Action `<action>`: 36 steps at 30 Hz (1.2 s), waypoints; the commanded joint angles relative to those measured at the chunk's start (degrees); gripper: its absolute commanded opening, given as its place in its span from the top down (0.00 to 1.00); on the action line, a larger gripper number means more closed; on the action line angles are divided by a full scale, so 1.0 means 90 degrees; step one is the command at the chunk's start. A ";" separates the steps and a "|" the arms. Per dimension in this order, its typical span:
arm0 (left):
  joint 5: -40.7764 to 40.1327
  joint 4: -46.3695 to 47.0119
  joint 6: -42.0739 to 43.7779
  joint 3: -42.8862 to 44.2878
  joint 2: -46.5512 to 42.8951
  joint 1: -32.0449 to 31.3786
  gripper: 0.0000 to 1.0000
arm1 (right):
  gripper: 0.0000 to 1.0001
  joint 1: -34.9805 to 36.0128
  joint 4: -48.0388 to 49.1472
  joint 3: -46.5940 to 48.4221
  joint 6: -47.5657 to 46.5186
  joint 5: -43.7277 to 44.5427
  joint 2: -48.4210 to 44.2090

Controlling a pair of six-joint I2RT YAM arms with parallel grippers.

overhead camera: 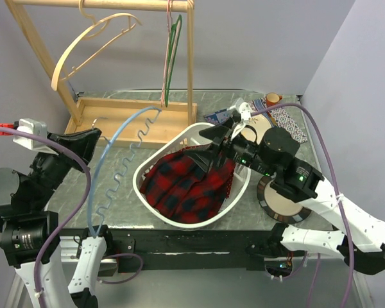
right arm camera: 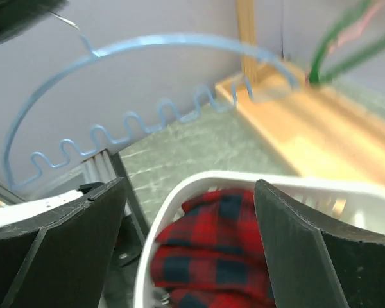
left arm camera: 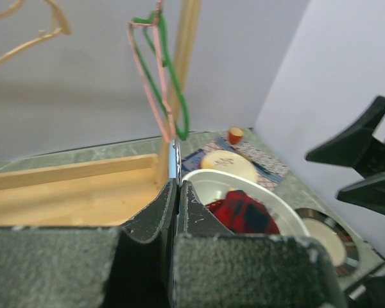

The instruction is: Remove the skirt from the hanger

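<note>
right tool point(overhead camera: 207, 147) high above skirt point(overhead camera: 181, 184)

A white basket point(overhead camera: 143, 187) is located at the centre of the table point(overhead camera: 115, 212). A red-and-black plaid skirt point(overhead camera: 179, 186) is bunched inside it. The right gripper point(overhead camera: 204, 145) is positioned over the middle of the basket, above the skirt, with its fingers apart. Contact with the skirt cannot be confirmed. The left gripper point(overhead camera: 92, 136) is closed, and the hook end of a blue hanger point(overhead camera: 103, 154) is met at its tip. The hanger is bare. A wooden rack point(overhead camera: 135, 112) is mounted behind, with a pink hanger point(overhead camera: 164, 64) and a green hanger point(overhead camera: 173, 61) suspended from its rail.
</note>
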 commanded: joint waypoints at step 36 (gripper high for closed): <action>0.1358 -0.0366 0.0092 0.0430 -0.0422 -0.0047 0.35 | 1.00 0.1789 0.2550 0.1907 -0.6347 0.0469 0.2946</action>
